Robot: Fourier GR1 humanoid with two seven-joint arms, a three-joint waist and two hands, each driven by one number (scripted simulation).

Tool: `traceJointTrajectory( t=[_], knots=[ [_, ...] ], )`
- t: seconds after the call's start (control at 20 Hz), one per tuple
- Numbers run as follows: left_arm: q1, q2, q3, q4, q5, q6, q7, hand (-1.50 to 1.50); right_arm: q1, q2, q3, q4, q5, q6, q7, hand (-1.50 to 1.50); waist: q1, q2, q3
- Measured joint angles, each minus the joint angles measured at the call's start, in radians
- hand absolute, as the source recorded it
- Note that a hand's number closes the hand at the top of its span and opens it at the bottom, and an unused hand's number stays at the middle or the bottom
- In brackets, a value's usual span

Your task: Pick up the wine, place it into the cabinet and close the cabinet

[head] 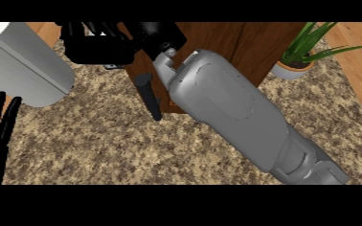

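Observation:
The brown wooden cabinet (240,48) fills the upper middle of the head view. A long black handle (149,97) shows on its left side, on a narrow wooden panel (138,67) that looks like the door. My right forearm (233,110) slants up from the lower right, and my right hand (160,35) is at the cabinet's upper left corner. A black mass (97,49) lies just left of that hand; I cannot tell whether it is part of the hand or another thing. No wine bottle is recognisable. My left hand (7,119) rests at the left edge, fingers straight.
A grey object fills the upper left corner. A potted green plant (300,60) stands right of the cabinet. A speckled beige rug (106,148) spreads across the lower half.

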Motion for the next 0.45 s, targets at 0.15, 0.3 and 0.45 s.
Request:
traceJointTrajectory(
  t=[0.15, 0.3, 0.45],
  knots=[
    [-0.013, 0.000, 0.005, 0.003, 0.002, -0.002, 0.011, -1.50, 0.004, -0.012, -0.002, 0.023, 0.009, 0.030, -0.044, 1.50, 0.004, -0.006, -0.004],
    [-0.021, 0.002, 0.010, -0.001, 0.007, -0.003, 0.024, -1.50, 0.008, -0.027, 0.001, 0.038, 0.020, 0.057, -0.078, 1.50, 0.009, -0.011, -0.006],
    [-0.033, 0.002, 0.013, 0.009, 0.008, -0.010, 0.029, -1.50, 0.008, -0.035, 0.004, 0.048, 0.029, 0.073, -0.099, 1.50, 0.009, -0.013, -0.006]
  ],
)
